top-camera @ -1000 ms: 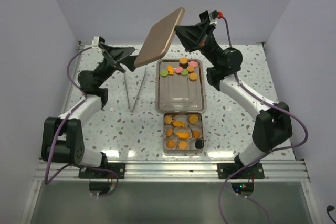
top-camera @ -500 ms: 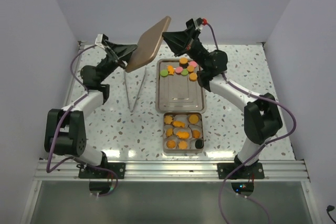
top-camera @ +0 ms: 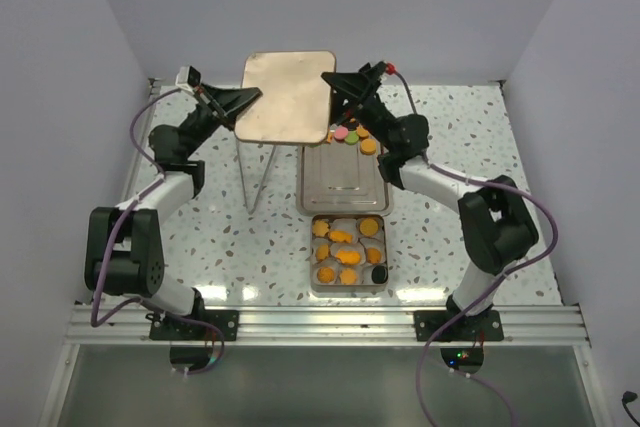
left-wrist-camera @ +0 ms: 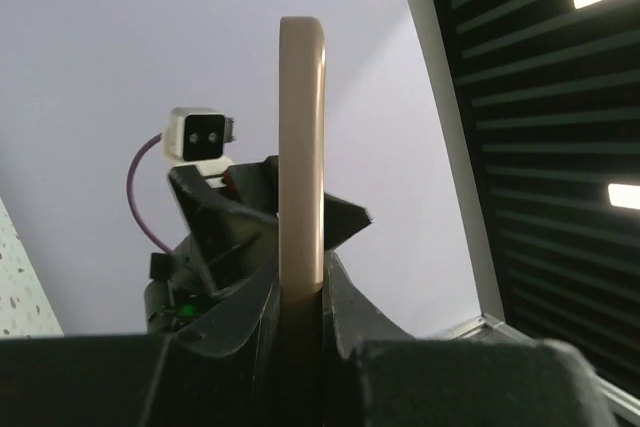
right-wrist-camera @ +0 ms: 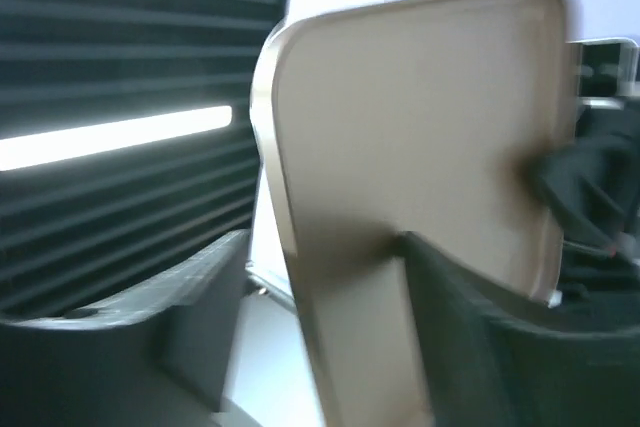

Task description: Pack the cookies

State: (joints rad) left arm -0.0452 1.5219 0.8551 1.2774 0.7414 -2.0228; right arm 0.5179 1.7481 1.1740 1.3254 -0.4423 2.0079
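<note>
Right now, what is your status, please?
Left gripper shut on lid; right gripper open around it. Cookies: some on tray, some in tin. Raised lid hides tray's far end.

Black-and-white jointed arms (top-camera: 165,197), purple cables (top-camera: 136,132) (one per arm), black wedge-shaped left gripper (top-camera: 250,97)

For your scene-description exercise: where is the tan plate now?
Top view: the tan plate is aloft at the back centre, between the left claw and right claw, hiding the steel tray's far-left corner.
</note>
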